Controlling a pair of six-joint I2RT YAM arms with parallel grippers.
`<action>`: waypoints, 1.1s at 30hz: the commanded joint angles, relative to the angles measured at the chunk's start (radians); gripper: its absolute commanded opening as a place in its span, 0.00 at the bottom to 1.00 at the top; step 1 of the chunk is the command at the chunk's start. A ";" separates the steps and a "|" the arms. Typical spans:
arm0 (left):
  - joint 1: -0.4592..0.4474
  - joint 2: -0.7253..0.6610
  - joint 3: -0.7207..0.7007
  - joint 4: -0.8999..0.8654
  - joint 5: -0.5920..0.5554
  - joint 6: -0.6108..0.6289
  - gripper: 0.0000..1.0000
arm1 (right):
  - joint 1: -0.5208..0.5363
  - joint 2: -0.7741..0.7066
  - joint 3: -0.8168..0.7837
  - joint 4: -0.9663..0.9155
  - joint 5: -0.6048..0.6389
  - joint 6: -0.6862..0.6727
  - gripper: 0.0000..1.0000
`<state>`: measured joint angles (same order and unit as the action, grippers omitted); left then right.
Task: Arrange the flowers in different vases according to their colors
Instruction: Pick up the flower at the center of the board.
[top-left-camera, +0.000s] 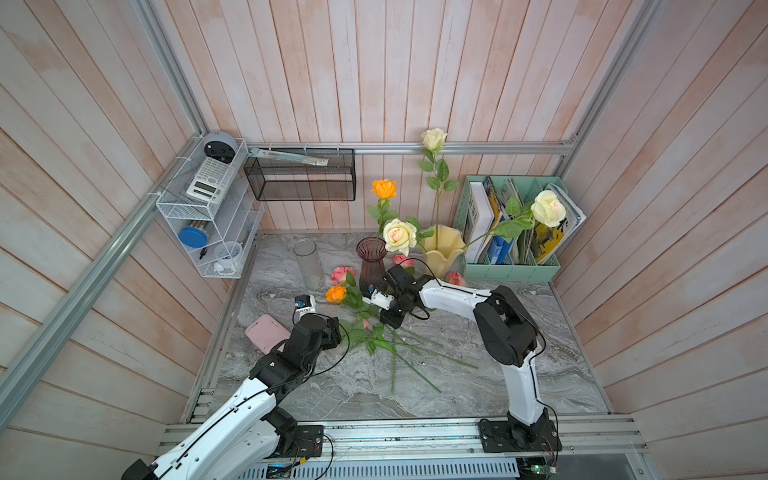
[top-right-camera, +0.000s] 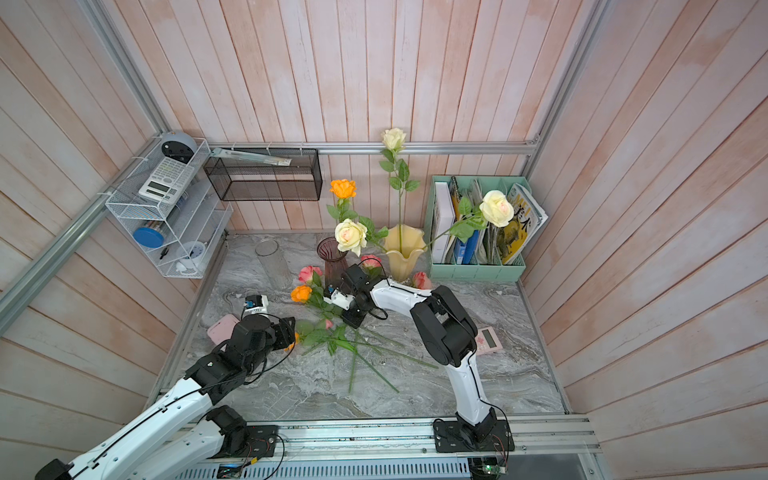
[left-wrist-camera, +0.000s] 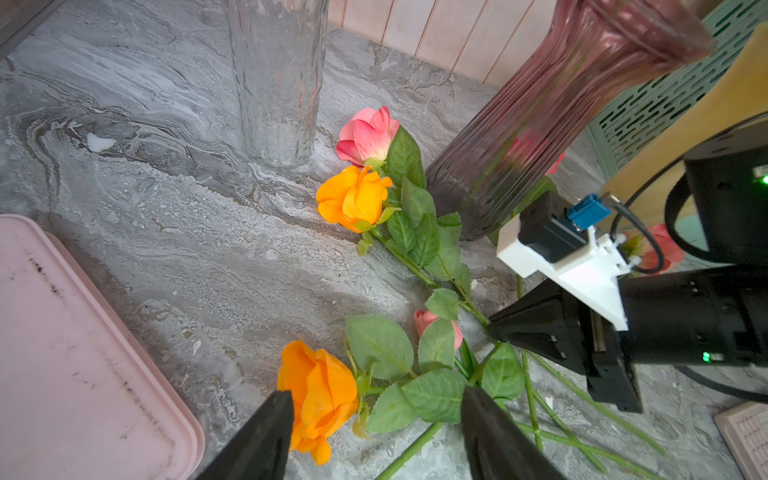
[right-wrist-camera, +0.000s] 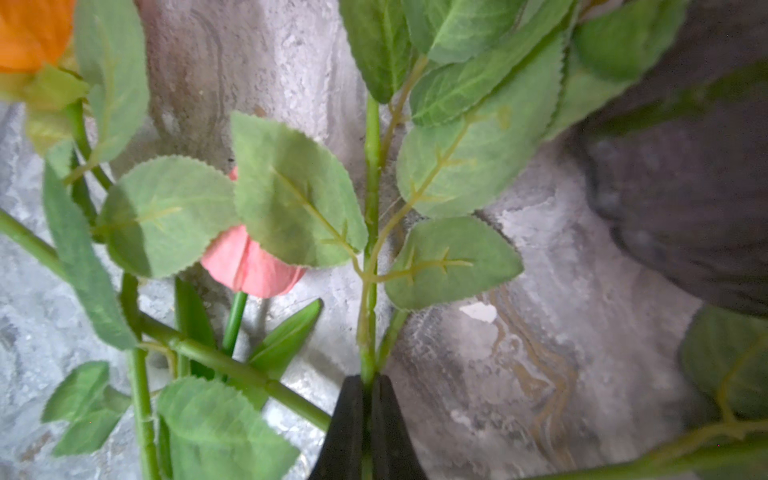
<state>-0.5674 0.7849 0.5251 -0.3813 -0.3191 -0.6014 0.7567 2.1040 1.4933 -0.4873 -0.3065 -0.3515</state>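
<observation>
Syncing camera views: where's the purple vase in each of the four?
In a top view: purple vase back-centre, between clear vase and yellow vase.
In a top view: purple vase between the same two, slightly further left.
Left wrist: purple vase close up, orange rose at its base.
Right wrist: purple vase probably the dark blur at the frame edge.
Shared landmark: pink bud among the stems.

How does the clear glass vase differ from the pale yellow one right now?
The clear vase is a straight, see-through cylinder; the yellow vase is opaque, with a flared wavy rim. The clear vase stands empty, while the yellow vase holds three cream roses. Both stand upright on the marble table.
</observation>
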 joint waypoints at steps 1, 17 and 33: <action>0.008 -0.012 -0.014 -0.008 0.003 0.018 0.69 | -0.005 0.006 0.024 -0.029 -0.020 0.007 0.00; 0.008 -0.031 -0.017 -0.017 -0.007 0.018 0.69 | -0.005 -0.202 -0.026 0.011 -0.021 0.019 0.00; 0.023 -0.348 -0.026 -0.176 -0.092 -0.002 0.71 | 0.073 -0.496 -0.157 0.294 -0.174 0.138 0.00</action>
<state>-0.5488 0.4759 0.5194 -0.5224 -0.4015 -0.5888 0.8124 1.6390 1.2961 -0.3042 -0.4191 -0.2657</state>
